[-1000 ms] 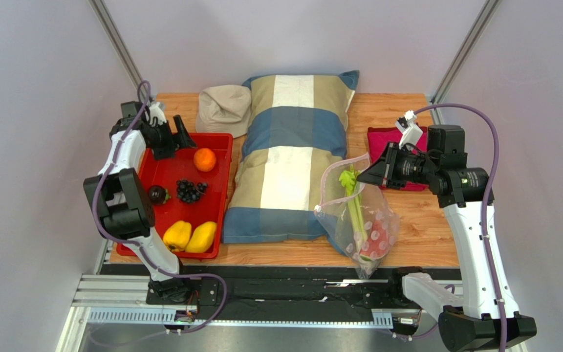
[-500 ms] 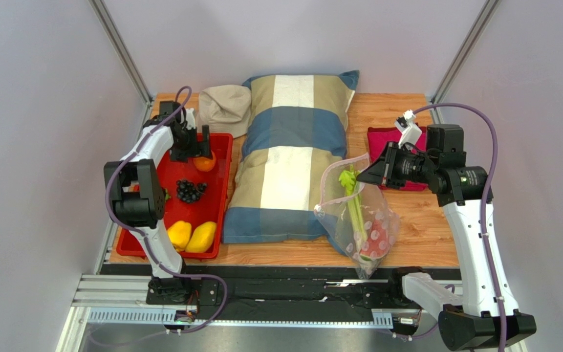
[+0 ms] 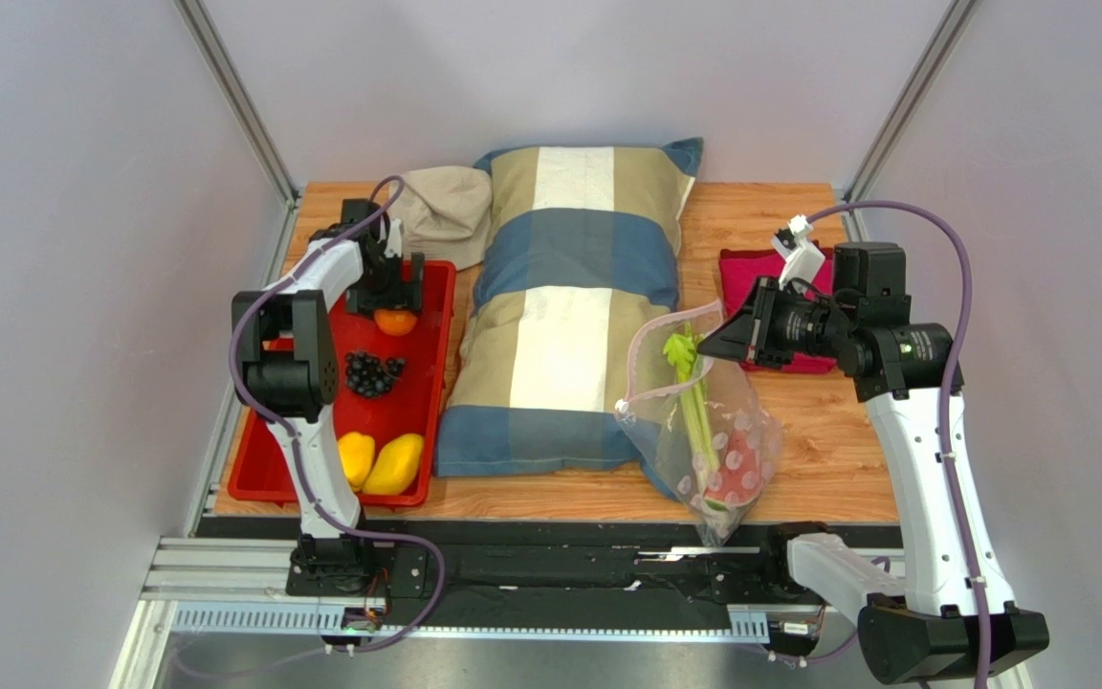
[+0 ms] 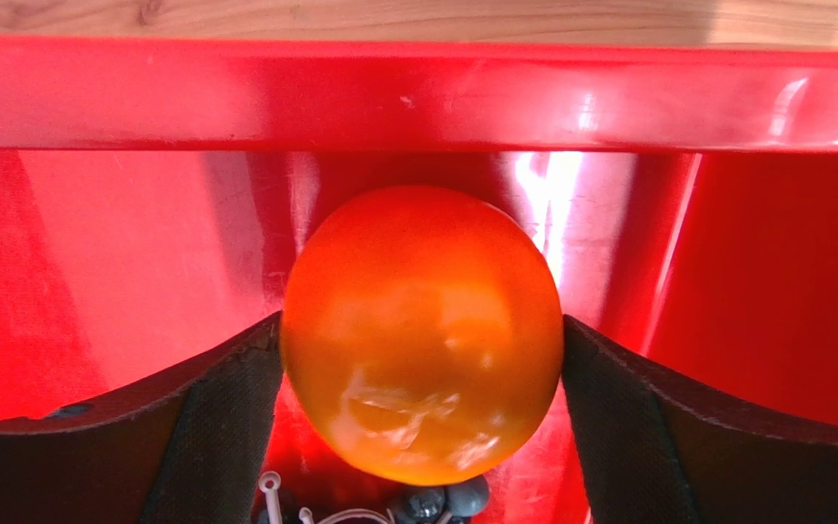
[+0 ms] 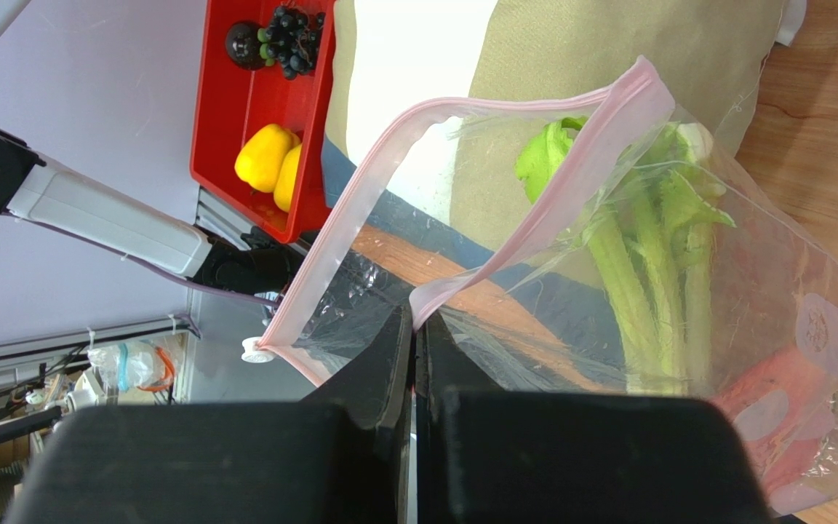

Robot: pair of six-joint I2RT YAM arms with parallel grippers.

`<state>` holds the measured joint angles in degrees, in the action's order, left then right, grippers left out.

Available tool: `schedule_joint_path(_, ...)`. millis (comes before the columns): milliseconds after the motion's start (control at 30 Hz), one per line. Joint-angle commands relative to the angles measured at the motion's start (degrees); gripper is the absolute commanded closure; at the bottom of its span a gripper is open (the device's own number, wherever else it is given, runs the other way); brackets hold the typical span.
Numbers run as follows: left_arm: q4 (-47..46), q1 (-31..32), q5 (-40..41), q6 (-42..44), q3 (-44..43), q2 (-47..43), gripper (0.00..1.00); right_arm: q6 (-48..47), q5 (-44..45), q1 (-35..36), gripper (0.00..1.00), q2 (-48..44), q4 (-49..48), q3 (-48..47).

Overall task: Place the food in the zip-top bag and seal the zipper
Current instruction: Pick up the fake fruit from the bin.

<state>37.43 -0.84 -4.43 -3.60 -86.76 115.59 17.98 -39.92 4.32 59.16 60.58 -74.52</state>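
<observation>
Left of the striped pillow (image 3: 571,309), the left hand (image 4: 421,371) stands wide open astride one orange (image 4: 421,317) at the far wall of the red tray (image 4: 391,104); whether its pads touch the fruit cannot be told. The arm hides part of the tray, where two yellow peppers (image 3: 396,462) and one grape cluster (image 3: 370,372) show. At the pillow's near right corner, the right hand (image 5: 415,322) is clamped on the zipper (image 5: 560,175) of the gaping zip-top bag (image 3: 737,431), which holds one celery stalk (image 5: 620,284) and a blurred reddish piece (image 5: 762,404).
</observation>
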Motion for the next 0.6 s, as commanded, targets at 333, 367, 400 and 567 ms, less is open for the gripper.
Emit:
schedule_joint_path(333,4.6,0.6,-5.5,3.5,-2.0,-17.7,0.63,-1.4,0.5,0.0,1.0,-0.8,-1.3,-0.8)
schedule_joint_path(367,5.6,2.6,-6.9,3.4,-3.1,-19.1,0.64,-1.5,0.6,-0.1,1.0,-1.0,-1.2,-0.7)
schedule_joint_path(400,6.7,3.6,-8.5,3.3,-6.1,-21.6,0.65,-1.5,0.7,-0.1,1.0,-1.1,-1.2,-0.5)
schedule_joint_path(567,9.2,12.7,-20.7,-1.6,-14.3,-27.2,0.68,-1.2,1.0,0.0,1.0,-1.5,-1.0,-0.1)
